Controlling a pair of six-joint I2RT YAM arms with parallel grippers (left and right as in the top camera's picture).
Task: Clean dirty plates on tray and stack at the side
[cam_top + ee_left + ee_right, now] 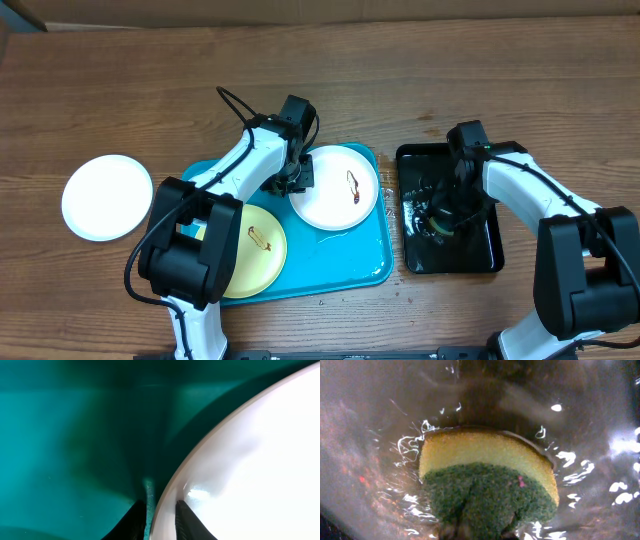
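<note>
— Brown wood-grain table point(320, 80) under everything. Start at the grippers: what is the left one doing?
— The left gripper point(160, 505) sits low on the tray, its two black fingers point(132, 522) a small way apart, straddling the left rim of a round flat white plate point(250, 470). One finger is over the plate and the other is outside it. A sliver of tray shows between the outer finger and the rim, so no pinch that I can see.
— And the right?
— The right gripper point(438, 212) is pressed together on a yellow foam sponge point(490, 460) with a dark green scouring layer. The green side faces the wrist camera and is dented where it is squeezed. It is down inside a smaller glossy black rectangular tray point(470, 255), which looks wet (bright glints all round the sponge).
— Where are the plates?
— That white plate lies flat, face up, in the far right part of the large rectangular turquoise plastic tray point(340, 262), with a brown smear point(354, 186) on it. A pale yellow-green plate point(262, 262) lies flat in the near left part, carrying a thin brown streak point(258, 238). The left arm point(235, 165) crosses above the tray, and its black joint hides that plate's left edge. A second white plate point(107, 197) rests on the table left of the tray, apart from it.
— Which way does the tray run?
— Its long axis runs left to right across the table, with the black tray just beside its right end.
</note>
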